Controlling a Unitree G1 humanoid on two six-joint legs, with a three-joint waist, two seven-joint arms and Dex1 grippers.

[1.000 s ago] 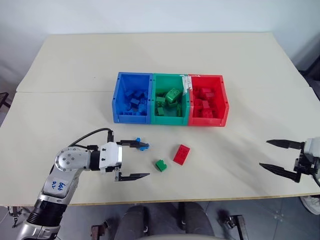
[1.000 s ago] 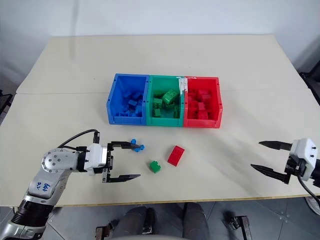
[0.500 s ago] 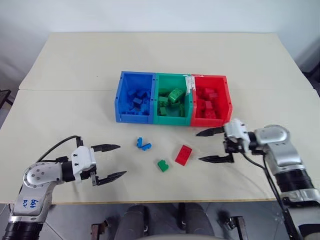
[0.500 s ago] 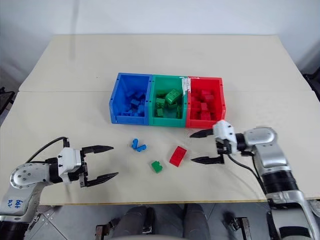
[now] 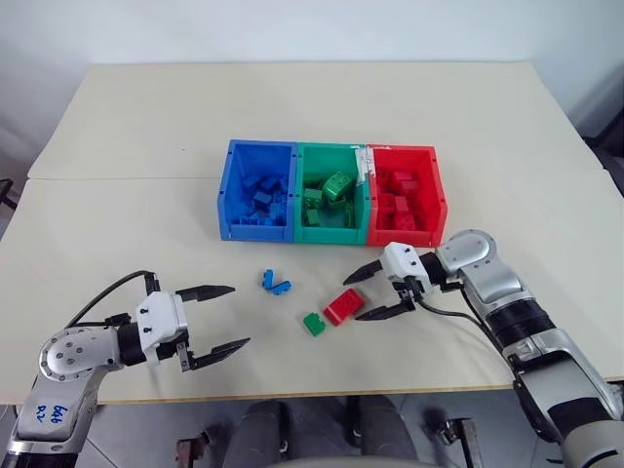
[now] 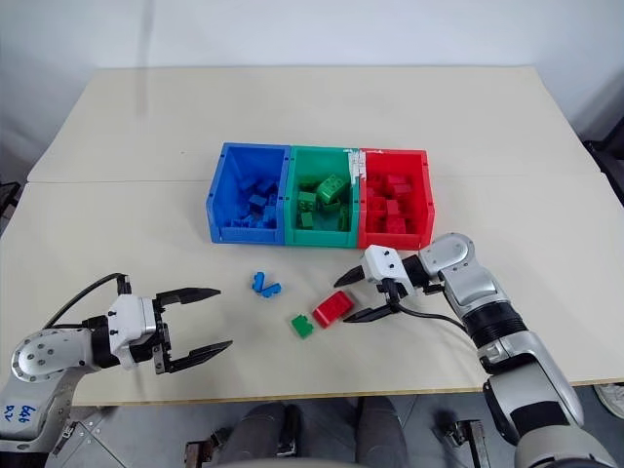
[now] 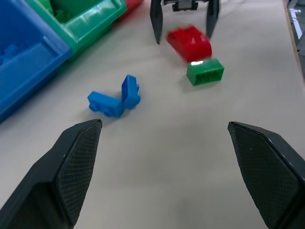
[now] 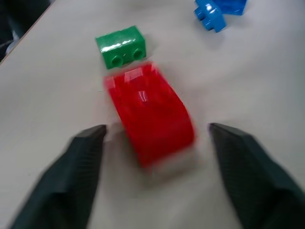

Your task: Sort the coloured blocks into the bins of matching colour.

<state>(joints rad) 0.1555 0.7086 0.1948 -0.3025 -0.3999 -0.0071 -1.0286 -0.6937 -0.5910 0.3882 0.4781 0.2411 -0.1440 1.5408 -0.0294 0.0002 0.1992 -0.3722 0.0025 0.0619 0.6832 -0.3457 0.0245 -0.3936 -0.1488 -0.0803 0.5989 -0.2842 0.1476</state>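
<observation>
A red block (image 5: 341,306) lies on the table between the fingertips of my right gripper (image 5: 351,298). The jaws straddle it with a gap on each side in the right wrist view, where the red block (image 8: 150,117) is blurred. A small green block (image 5: 313,323) sits just left of it. Two blue blocks (image 5: 277,283) lie touching a little farther left. My left gripper (image 5: 241,315) stands open near the table's front left, nothing between its fingers. Behind stand the joined blue bin (image 5: 255,230), green bin (image 5: 331,234) and red bin (image 5: 405,237), each holding several blocks of its colour.
The cream table (image 5: 146,127) stretches wide behind and beside the bins. Its front edge (image 5: 322,392) runs close below both grippers. A cable (image 5: 107,292) loops from my left wrist.
My right arm swung in from the right edge to the red block and its jaws narrowed around it. The red block shifted slightly toward the green one. My left gripper drew back from the blue blocks.
</observation>
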